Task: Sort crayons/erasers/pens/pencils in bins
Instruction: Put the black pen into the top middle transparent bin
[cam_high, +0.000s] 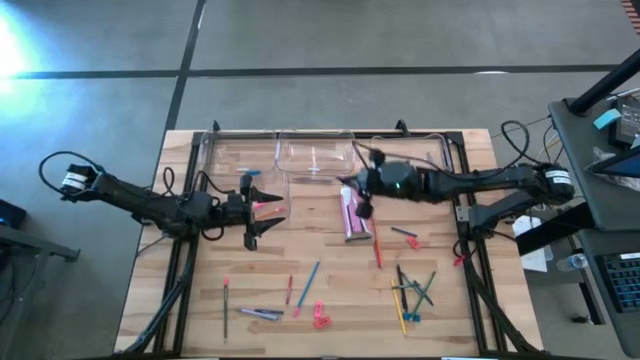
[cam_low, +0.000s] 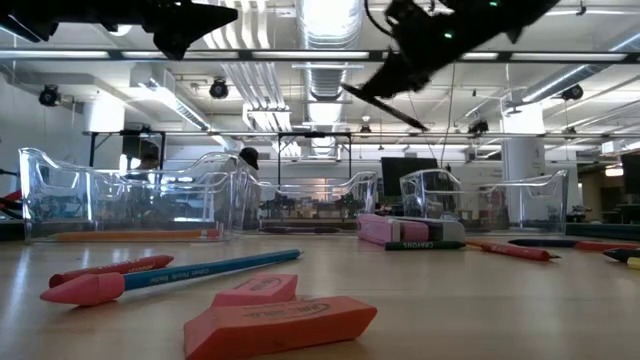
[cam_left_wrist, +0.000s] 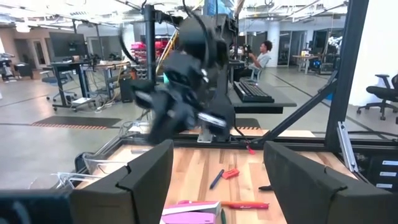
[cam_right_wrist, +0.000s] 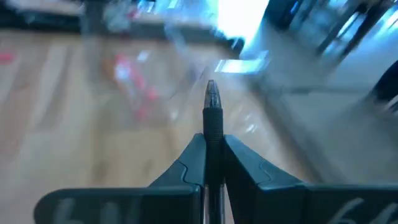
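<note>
My right gripper (cam_high: 358, 188) hangs above the table's middle, near the clear bins (cam_high: 315, 157) along the far edge, and is shut on a dark pen (cam_right_wrist: 212, 118). In the low view it (cam_low: 400, 75) is high above the table with the pen (cam_low: 385, 108) slanting out of it. My left gripper (cam_high: 262, 212) is open and empty, raised left of centre beside the left bin (cam_high: 238, 160); its fingers (cam_left_wrist: 146, 180) frame the right arm. Two pink erasers (cam_low: 275, 322) lie flat near the table's near edge (cam_high: 320, 318). My right gripper pinches the pen's barrel (cam_right_wrist: 212, 140) between its two fingers, which lie along the pen. The pen's tip end (cam_right_wrist: 211, 93) sticks out forward past the fingertips. The pen is lifted clear of the table.
A pink crayon box (cam_high: 353, 215) lies flat at the middle. Loose pencils, pens and crayons lie scattered at the near left (cam_high: 255, 312), the near right (cam_high: 412, 290) and right of the box (cam_high: 378, 245). A pencil (cam_low: 165, 280) lies close to the low camera.
</note>
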